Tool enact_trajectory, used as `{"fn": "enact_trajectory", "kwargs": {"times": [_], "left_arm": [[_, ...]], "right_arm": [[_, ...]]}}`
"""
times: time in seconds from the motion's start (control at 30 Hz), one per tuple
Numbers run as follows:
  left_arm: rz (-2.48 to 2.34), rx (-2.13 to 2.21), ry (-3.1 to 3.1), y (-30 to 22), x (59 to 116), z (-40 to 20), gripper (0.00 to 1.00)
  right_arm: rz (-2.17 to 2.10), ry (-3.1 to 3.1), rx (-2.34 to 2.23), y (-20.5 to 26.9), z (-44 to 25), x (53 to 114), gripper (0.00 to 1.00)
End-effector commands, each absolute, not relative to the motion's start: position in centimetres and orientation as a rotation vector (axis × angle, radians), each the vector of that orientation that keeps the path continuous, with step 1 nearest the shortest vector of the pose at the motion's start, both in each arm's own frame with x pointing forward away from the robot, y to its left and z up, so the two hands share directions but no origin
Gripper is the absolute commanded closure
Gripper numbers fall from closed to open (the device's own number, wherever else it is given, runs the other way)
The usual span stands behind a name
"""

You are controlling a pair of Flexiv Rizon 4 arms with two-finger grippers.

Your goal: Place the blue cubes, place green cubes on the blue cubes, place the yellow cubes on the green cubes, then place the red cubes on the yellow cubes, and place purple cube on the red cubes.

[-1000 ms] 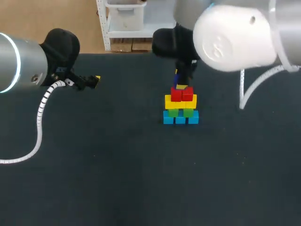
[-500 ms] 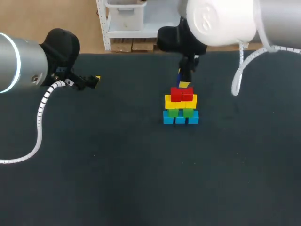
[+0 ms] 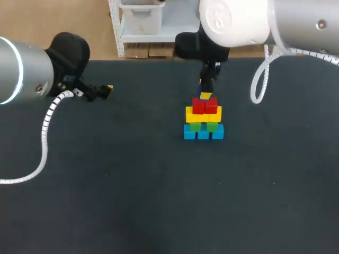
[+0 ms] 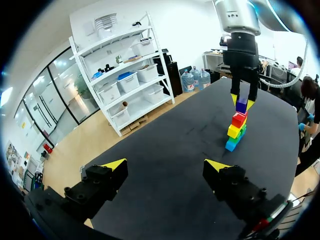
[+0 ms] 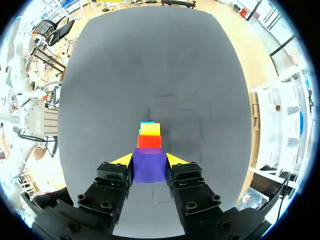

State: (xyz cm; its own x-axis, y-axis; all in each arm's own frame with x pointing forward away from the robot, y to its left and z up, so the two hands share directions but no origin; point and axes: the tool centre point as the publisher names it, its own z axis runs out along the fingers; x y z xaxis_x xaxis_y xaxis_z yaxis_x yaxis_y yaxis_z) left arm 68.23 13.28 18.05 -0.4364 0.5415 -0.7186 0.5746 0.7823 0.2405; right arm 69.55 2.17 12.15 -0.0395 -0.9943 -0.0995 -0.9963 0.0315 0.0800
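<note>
While the right gripper (image 5: 150,159) pinches the purple cube (image 5: 149,170), it hangs above the red cubes (image 3: 204,106), ready to cap them.
Left gripper (image 4: 165,166), jaws spread and empty, rests at their 10 o'clock, out of the way.

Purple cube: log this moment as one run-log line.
right end effector: shut on purple cube | purple cube: just above red cubes | left end effector: open, empty

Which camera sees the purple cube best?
The right wrist view: the purple cube sits big and clear between the fingers. The left wrist view shows it tiny, far off above the stack. The head view barely shows it.
</note>
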Motion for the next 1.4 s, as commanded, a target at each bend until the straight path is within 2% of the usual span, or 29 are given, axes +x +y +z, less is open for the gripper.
{"fn": "enact_trajectory", "kwargs": {"times": [0.03,1.03,1.4], "left_arm": [[-0.056,0.832,2.127,13.4,68.3,18.1,0.00],[-0.056,0.832,2.127,13.4,68.3,18.1,0.00],[-0.056,0.832,2.127,13.4,68.3,18.1,0.00]], "right_arm": [[0.218,2.255,-2.175,2.3,11.9,70.2,1.00],[0.244,2.283,-2.169,2.0,10.8,70.6,1.00],[0.261,2.286,-2.172,1.9,10.2,70.3,0.88]]}}
